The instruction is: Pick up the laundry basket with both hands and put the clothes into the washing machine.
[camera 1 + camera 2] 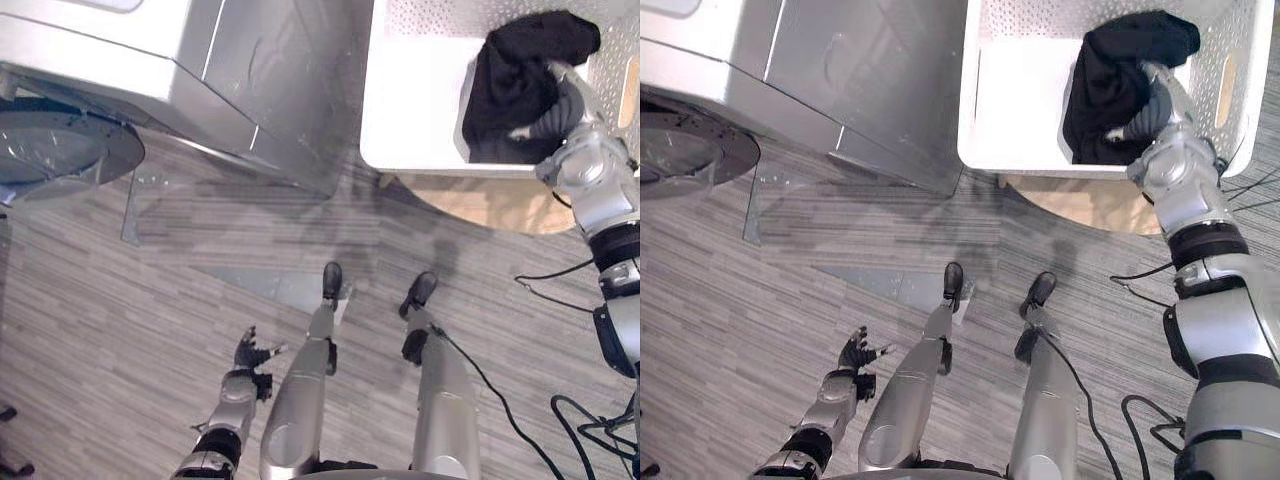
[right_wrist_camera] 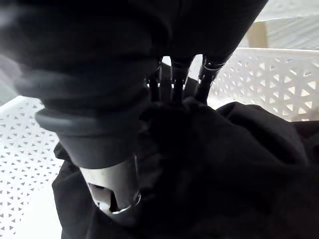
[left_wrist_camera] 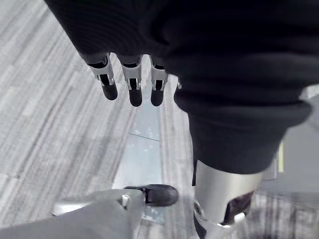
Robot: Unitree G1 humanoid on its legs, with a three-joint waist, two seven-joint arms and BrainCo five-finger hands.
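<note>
Black garment (image 1: 520, 80): lay in white laundry basket (image 1: 405, 100); right hand (image 1: 562, 108) buried in it, grip impossible to tell. Left hand (image 1: 252, 352): slack, spread, idle. Washing machine (image 1: 240, 70): loading judged not yet done.

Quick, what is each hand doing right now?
Left hand: open, holding nothing.
Right hand: buried in the black clothes in the basket; cannot tell.
</note>
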